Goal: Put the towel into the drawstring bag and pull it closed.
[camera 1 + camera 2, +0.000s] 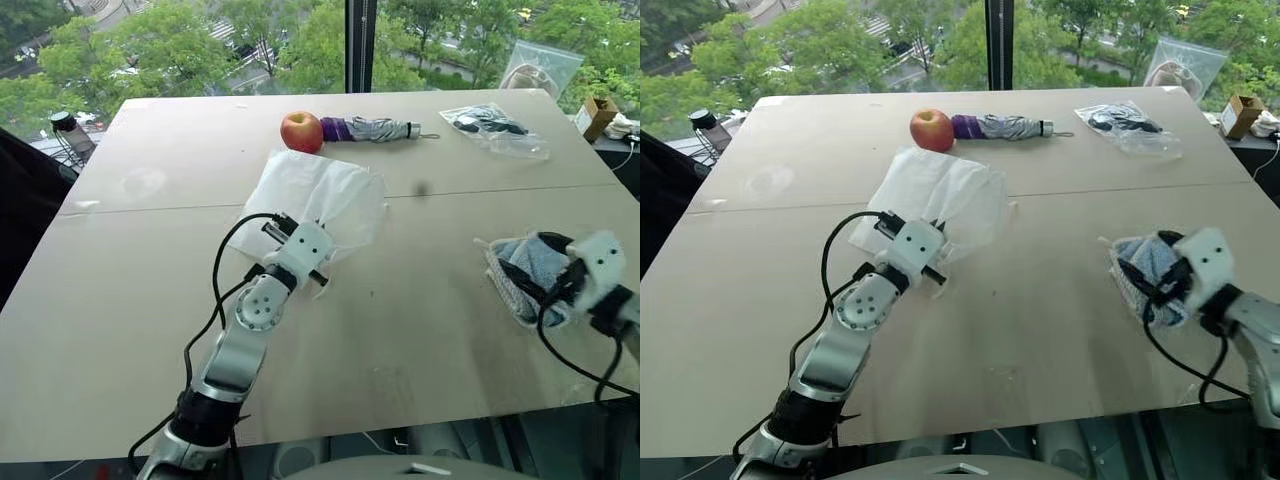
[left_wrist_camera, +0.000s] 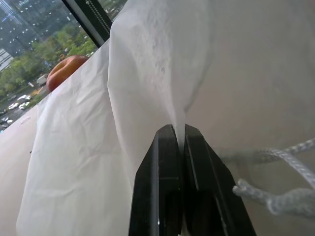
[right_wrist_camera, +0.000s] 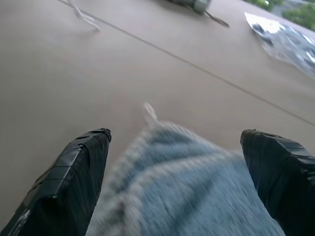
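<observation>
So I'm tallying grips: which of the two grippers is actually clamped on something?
The left gripper: its black fingers are pinched shut on an edge of the white drawstring bag. The right gripper stands wide open astride the blue towel.

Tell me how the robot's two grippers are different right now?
The left gripper is shut and pinches the white drawstring bag; the right gripper is wide open, with the blue towel between its fingers but not squeezed. The left one is near the middle of the table; the right one is near the table's right edge. Both have two black fingers.
</observation>
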Controlling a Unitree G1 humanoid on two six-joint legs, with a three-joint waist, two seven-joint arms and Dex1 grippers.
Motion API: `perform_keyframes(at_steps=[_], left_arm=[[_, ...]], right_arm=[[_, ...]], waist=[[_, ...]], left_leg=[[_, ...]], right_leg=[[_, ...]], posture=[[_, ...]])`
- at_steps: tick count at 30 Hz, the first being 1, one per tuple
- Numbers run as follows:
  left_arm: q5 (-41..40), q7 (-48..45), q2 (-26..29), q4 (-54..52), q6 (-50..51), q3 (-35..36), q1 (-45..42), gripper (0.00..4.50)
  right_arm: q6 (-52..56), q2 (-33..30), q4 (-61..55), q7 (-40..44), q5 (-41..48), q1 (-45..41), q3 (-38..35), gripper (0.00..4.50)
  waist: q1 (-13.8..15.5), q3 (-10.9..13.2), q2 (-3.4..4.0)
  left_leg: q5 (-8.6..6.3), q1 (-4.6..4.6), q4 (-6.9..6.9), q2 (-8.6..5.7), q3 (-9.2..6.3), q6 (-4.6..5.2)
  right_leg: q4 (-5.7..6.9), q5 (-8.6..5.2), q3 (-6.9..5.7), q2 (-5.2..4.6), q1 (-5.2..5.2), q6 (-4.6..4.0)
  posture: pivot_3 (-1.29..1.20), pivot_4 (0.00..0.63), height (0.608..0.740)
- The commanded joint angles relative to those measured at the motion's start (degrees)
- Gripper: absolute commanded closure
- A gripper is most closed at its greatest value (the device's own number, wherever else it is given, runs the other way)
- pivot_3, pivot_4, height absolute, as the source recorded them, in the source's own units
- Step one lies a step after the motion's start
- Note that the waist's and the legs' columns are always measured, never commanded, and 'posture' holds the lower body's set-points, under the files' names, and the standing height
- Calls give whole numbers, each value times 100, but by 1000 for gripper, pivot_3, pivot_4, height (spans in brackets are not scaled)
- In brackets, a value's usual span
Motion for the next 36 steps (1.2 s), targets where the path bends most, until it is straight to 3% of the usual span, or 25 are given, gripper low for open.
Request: perform_keyframes(at_steps=[1,7,17,20,23,25,26,30,33,35,36], left_arm=[[1,-225,32,-200,78,69,-211,4450],[-21,-531,37,-280,227,42,-326,4450],[6,-697,32,-429,383,85,-251,4450],[25,-721,54,-478,414,80,-187,4450],[51,-749,79,-523,452,61,-142,4450],[63,-766,85,-555,477,59,-128,4450],[63,-777,88,-571,491,66,-124,4500],[69,-823,135,-613,543,70,-121,4500],[30,-874,166,-622,558,72,-117,4500],[-79,-889,81,-607,552,80,-119,4500],[-150,-898,16,-603,566,86,-124,4500]], right_arm=[[495,79,156,-386,125,7,-434,0],[2213,590,1003,-897,1314,-503,-1145,0],[4549,917,942,-641,3001,-1053,-969,0],[4628,792,646,-472,2823,-976,-378,0],[4130,326,355,-266,1931,-665,769,0],[3859,181,368,-264,1563,-603,1098,0],[3735,131,395,-270,1388,-589,1230,645],[3586,211,442,-366,1085,-622,1332,2035],[3642,383,324,-359,1213,-669,1152,3559],[3645,534,183,-207,1491,-701,967,4311],[3702,622,112,-157,1658,-734,858,4478]], waist=[[-27,0,1],[-22,0,1],[-129,-6,-9],[-168,-6,-8],[-189,-8,-10],[-189,-39,-60],[-186,-49,-76],[-182,-72,-110],[-185,-73,-111],[-185,-73,-113],[-185,-73,-112]], left_leg=[[0,3,0,2,2,0],[0,6,3,5,1,0],[-3,8,2,14,-6,5],[-3,9,0,16,-14,5],[-3,12,-1,16,-15,5],[-3,17,-3,17,-14,6],[-3,18,-4,21,-12,6],[-3,19,-4,25,-17,5],[-3,24,-2,26,-29,5],[-3,29,0,26,-22,5],[-3,31,3,26,-20,5]], right_leg=[[0,0,2,3,0,0],[1,1,6,5,1,0],[1,1,12,17,2,1],[4,0,11,18,2,2],[4,-5,13,21,1,13],[4,-11,15,21,2,21],[4,-12,2,25,4,20],[4,-12,-3,26,7,19],[4,-9,5,23,10,14],[4,-6,13,22,11,10],[4,-4,16,20,12,8]], posture=[[0,150,740],[0,150,740],[0,150,740],[0,150,740],[0,150,740],[0,150,740],[0,150,740],[0,150,740],[0,150,740],[0,150,740],[0,150,740]])
